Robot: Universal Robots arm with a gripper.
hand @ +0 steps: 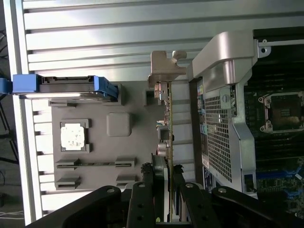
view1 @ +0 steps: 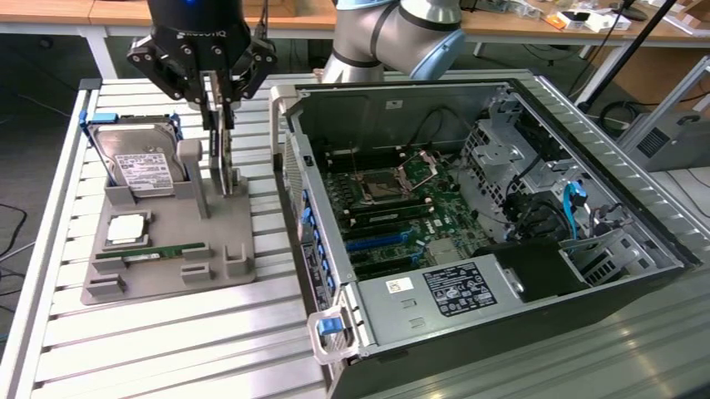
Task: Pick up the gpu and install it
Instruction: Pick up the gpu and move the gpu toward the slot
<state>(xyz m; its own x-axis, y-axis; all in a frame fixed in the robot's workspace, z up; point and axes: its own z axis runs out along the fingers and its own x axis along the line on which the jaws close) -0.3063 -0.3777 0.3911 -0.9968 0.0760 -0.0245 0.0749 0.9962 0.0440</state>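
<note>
1. The gpu (view1: 226, 162) hangs from the gripper above the grey holder tray (view1: 166, 274). The tray lies on the slatted table (view1: 166, 349), just beside the outer wall of the open computer case (view1: 291, 158).
2. The gripper (view1: 219, 123) hangs over the card from above. Its fingers (hand: 160, 173) look clamped on the board's upper edge, one on each face.
3. We judge the step in hand to be carrying the card to the case. We would first rise straight up along the card's own plane so the lower edge cannot catch on the holder.
4. In the wrist view the grip sits toward the end opposite the silver bracket (hand: 166, 66). The bracket end may therefore droop or swing, so we would rise slowly and watch for any tilt.
5. The hard drive (view1: 139, 162) and the tray's upright post (view1: 191, 170) stand on one side of the card, and the case wall on the other. We would allow no sideways drift until the card's lower edge is above them all.
6. We would hold the board by bare edge only, since squeezing its components risks damage.
</note>
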